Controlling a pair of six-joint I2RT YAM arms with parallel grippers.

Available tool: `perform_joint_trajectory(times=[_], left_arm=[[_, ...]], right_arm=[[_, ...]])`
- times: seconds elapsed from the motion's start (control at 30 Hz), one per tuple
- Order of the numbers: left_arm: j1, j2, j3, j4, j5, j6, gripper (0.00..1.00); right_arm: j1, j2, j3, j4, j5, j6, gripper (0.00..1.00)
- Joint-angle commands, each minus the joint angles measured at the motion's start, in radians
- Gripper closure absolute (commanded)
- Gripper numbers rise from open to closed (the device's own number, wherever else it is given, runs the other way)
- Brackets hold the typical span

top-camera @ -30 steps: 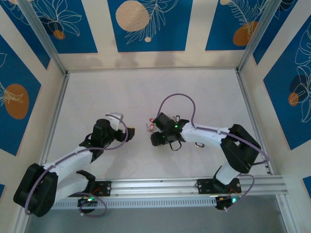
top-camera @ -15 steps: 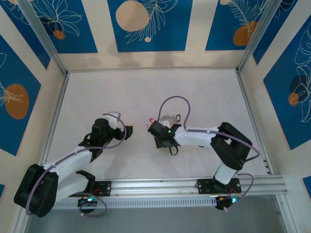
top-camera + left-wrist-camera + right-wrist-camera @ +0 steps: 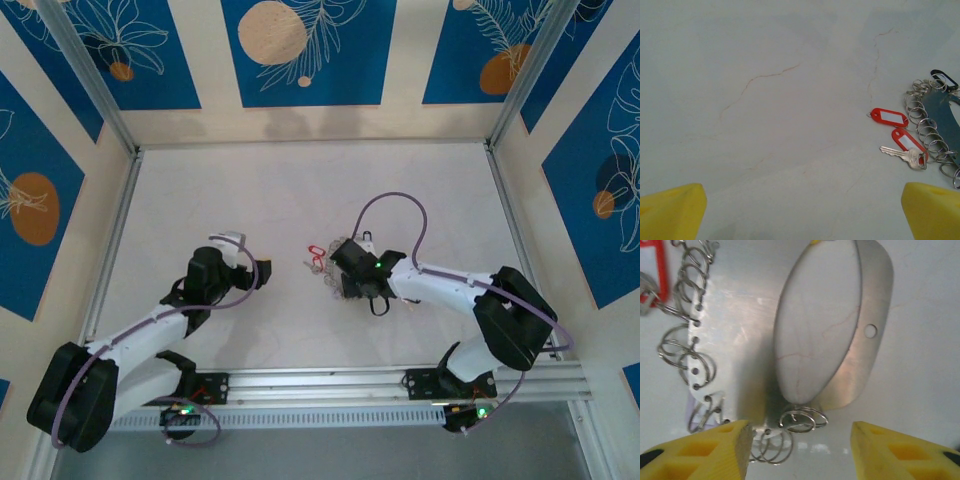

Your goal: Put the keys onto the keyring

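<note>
Swing-in: right gripper (image 3: pixel 800 440) now over keyring (image 3: pixel 735 330), jaws apart | left gripper (image 3: pixel 802 210) stays wide, 9 o'clock | grab likely next

Top camera is looking steeply down from behind; both wrist cameras are sharing the flat silvery metal keyring (image 3: pixel 940 115), the right one closer.

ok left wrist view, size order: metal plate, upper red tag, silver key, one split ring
1. metal plate, largest, though cropped
2. upper red tag and silver key, too alike to rank
3. split ring, smallest
</note>
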Motion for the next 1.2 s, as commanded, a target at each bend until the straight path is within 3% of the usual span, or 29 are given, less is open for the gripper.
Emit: perform_joint_trajectory(times=[0.0,0.17,0.43,0.7,0.93,1.17], left_arm=[[0.012,-0.011,-0.008,0.024,-0.012,-0.007,0.0],[0.012,0.0,0.0,0.02,-0.007,-0.004,0.0],[0.013,0.025,0.017,0.011,-0.002,-0.002,0.0],[0.013,0.009,0.003,0.019,-0.003,-0.004,0.0],[0.012,0.005,0.0,0.02,-0.005,-0.005,0.0],[0.013,0.001,-0.002,0.022,-0.005,-0.004,0.0]], right_arm=[[-0.004,0.013,0.047,0.005,-0.109,0.013,0.51],[0.034,0.038,0.078,0.018,-0.149,0.044,0.56],[0.041,0.131,0.092,0.039,-0.134,0.057,0.55],[0.043,0.144,0.098,0.02,-0.09,0.039,0.78],[0.044,0.15,0.097,0.019,-0.101,0.047,0.86],[0.044,0.133,0.096,0.042,-0.185,0.059,0.82]])
